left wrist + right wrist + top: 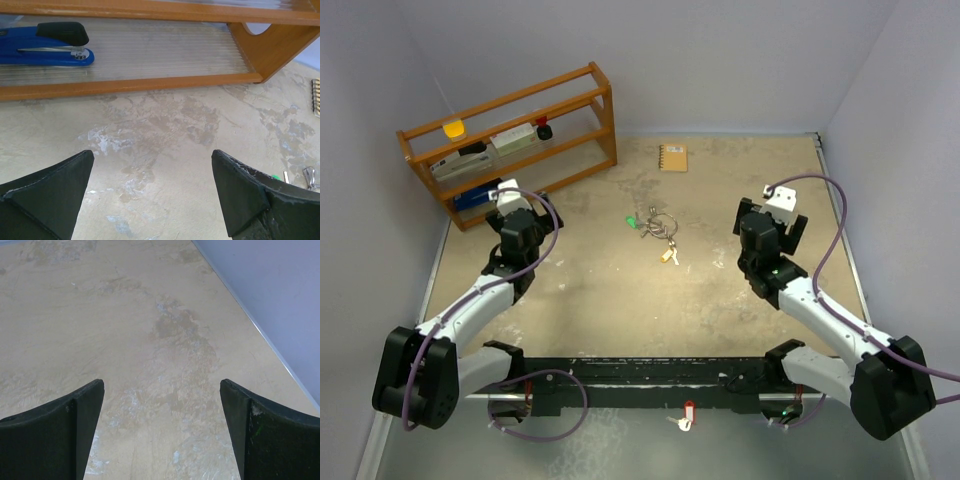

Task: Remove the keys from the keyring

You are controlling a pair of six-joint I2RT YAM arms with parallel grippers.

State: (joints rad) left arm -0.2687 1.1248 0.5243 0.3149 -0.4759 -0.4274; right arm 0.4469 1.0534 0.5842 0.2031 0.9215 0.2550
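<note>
Keyring point(660, 225): thin silver loops lying flat on the table point(590, 290), just toward 12 o'clock from its middle, between the two grippers and touched by neither.
Green key point(632, 221): at 9 o'clock of the loops, right against them; a green speck also shows at the 4 o'clock edge of the left wrist view.
Brass key point(669, 256): at 5 o'clock of the loops, close to them; too small to tell whether it is threaded on.
Left gripper point(152, 156): at 9 o'clock of the keyring, well apart from it, raised well above bare table and facing the shelf; fingers spread wide, nothing between them.
Right gripper point(161, 385): at 3 o'clock of the keyring, well apart from it, over bare table near the right wall; fingers spread wide, nothing between them.
Shelf point(611, 128): wooden rack at 10 o'clock of the table, with small items on its levels.
Stapler point(50, 47): blue with a black top, on the shelf's lowest level.
Notebook point(673, 157): tan, spiral-bound, flat at 12 o'clock of the keyring, near the far wall.
Tag point(688, 414): red and white, at 6 o'clock of the table, on the near side of the arm bases.
</note>
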